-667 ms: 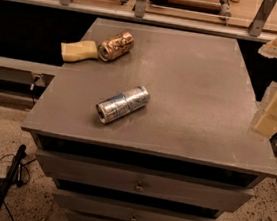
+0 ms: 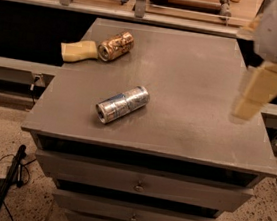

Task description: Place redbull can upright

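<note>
The redbull can (image 2: 122, 104) is silver and blue and lies on its side near the middle of the grey cabinet top (image 2: 191, 89). Its silver top faces the front left. My gripper (image 2: 245, 106) is cream-coloured and hangs above the right edge of the cabinet top, well to the right of the can and not touching it. It holds nothing that I can see.
A copper-gold patterned can (image 2: 116, 45) lies on its side at the back left, against a tan sponge-like piece (image 2: 78, 51). Drawers (image 2: 139, 185) sit below the top. A dark stand (image 2: 5, 187) is on the floor at left. A counter rail runs behind.
My gripper has moved left and a little up, in over the right edge of the cabinet top. Both cans lie where they were.
</note>
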You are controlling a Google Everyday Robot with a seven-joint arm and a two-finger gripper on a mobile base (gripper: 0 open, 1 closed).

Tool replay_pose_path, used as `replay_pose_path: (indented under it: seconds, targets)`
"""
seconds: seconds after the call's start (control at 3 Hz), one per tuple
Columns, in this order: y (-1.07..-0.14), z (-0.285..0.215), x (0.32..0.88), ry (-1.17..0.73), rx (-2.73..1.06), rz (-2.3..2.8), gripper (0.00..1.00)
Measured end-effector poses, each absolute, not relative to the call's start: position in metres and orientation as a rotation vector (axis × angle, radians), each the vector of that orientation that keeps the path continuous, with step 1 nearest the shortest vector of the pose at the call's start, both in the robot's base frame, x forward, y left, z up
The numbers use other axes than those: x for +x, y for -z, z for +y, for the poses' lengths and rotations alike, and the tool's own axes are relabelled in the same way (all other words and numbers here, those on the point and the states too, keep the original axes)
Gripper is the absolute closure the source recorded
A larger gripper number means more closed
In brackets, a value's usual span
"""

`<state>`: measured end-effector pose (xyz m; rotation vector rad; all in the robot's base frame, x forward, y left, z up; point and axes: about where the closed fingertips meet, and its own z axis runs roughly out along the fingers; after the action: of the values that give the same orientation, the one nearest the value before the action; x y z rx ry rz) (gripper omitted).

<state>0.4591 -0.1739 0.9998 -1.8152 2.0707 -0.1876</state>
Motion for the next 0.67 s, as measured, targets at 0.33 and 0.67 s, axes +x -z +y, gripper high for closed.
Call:
replay_pose_path:
  seconds: [0.33,0.67]
  targets:
    - [-1.011,-0.131,0.477,0.247,-1.937,1.934,0.0]
    - [-1.013,-0.094,0.495,0.206,-2.024,1.874,0.0]
